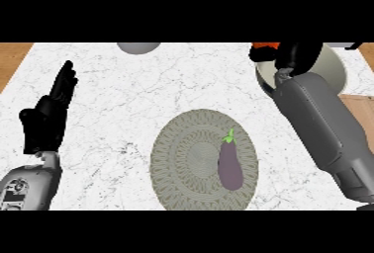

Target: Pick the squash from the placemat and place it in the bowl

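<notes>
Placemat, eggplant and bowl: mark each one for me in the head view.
placemat (182,163), head view, bare woven area left of centre.
eggplant (230,168), head view, middle of the purple body.
bowl (330,66), head view, inner wall right of the right hand.

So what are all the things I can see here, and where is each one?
Round woven grey-green placemat: one, bottom middle of the counter.
Purple eggplant with green stem: one, lying on the placemat's right side.
Pale round bowl: one, top right, partly hidden by the right arm.
Orange thing: one, top right; too hidden to name.
Grey round object: one, top edge, cut off.
White marble counter: one.
Left hand: black, open, resting at left.
Right hand: black, over the bowl.
</notes>
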